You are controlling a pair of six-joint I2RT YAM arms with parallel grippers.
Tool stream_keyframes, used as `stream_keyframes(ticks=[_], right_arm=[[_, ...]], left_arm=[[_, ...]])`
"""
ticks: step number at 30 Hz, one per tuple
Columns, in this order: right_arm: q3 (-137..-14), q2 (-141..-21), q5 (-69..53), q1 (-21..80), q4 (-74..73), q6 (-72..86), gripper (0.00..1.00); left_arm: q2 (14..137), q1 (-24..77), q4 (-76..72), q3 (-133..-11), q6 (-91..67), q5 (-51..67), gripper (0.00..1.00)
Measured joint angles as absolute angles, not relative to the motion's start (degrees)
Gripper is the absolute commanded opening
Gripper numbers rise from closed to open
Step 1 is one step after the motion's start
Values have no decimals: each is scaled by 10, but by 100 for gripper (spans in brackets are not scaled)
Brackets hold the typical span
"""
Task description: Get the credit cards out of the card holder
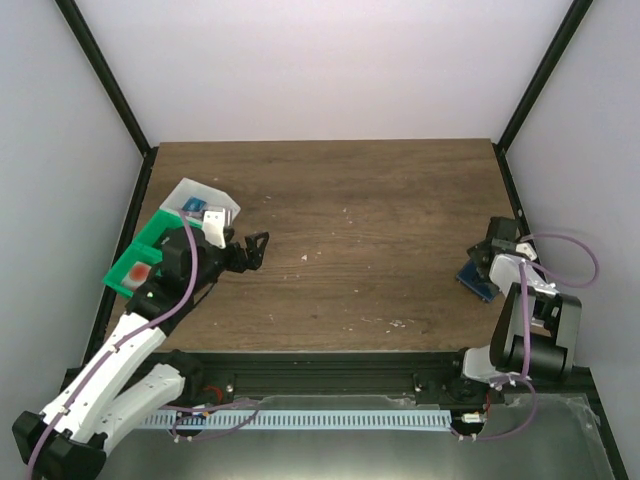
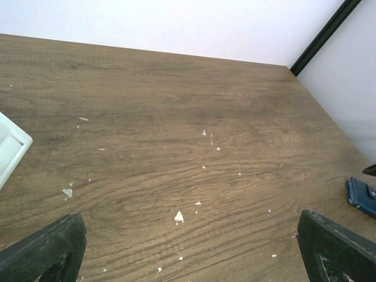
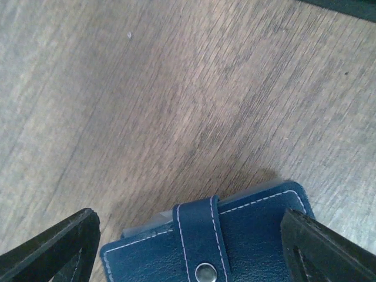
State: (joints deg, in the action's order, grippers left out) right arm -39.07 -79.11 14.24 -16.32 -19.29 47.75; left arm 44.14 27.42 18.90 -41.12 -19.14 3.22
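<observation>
The card holder (image 3: 247,241), a dark blue stitched wallet, lies on the wood at the right side of the table (image 1: 478,283). Its strap is snapped shut, and grey sleeve edges peek out at its top. My right gripper (image 3: 188,222) hangs just above it, open, one finger on each side; the right finger overlaps the holder's edge. It stands low at the holder's far side (image 1: 488,257). One pale credit card with a red blotch (image 1: 138,270) lies in the green bin. My left gripper (image 1: 255,248) is open and empty over bare wood (image 2: 191,235).
A green bin (image 1: 150,240) and a white bin (image 1: 205,200) with a small blue item inside sit at the table's left edge. The white bin's corner (image 2: 9,150) shows beside my left gripper. Black frame posts stand at the back corners. White crumbs dot the wood.
</observation>
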Motion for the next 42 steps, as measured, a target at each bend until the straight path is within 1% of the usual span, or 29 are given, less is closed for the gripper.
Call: stream_keyframes(ticks=[5, 8, 11, 17, 21, 28, 32, 35, 36, 38, 42], right_arm=[[-381, -814, 135, -163, -167, 455, 86], [-381, -819, 127, -163, -153, 440, 81], [-374, -820, 89, -164, -125, 420, 79], [-351, -819, 3, -150, -86, 386, 78], [-333, -807, -39, -116, -71, 375, 77], [-329, -800, -85, 6, -74, 384, 76], [-340, -790, -88, 51, -107, 399, 76], [-356, -765, -66, 55, -150, 420, 76], [-360, -755, -56, 54, -164, 427, 74], [-363, -727, -35, 51, -189, 439, 64], [-359, -662, -8, 20, -227, 452, 51]], left_arm=[[447, 274, 189, -411, -190, 32, 100], [454, 274, 189, -411, -190, 32, 100], [460, 274, 189, -411, -190, 31, 100], [467, 274, 189, -411, -190, 27, 100], [467, 274, 189, -411, -190, 22, 99], [466, 274, 190, -411, -188, 11, 99], [461, 274, 190, -411, -188, 7, 99], [459, 274, 190, -411, -188, 5, 99], [459, 274, 190, -411, -188, 5, 99], [459, 274, 191, -411, -187, 5, 99], [459, 274, 191, -411, -184, 5, 99]])
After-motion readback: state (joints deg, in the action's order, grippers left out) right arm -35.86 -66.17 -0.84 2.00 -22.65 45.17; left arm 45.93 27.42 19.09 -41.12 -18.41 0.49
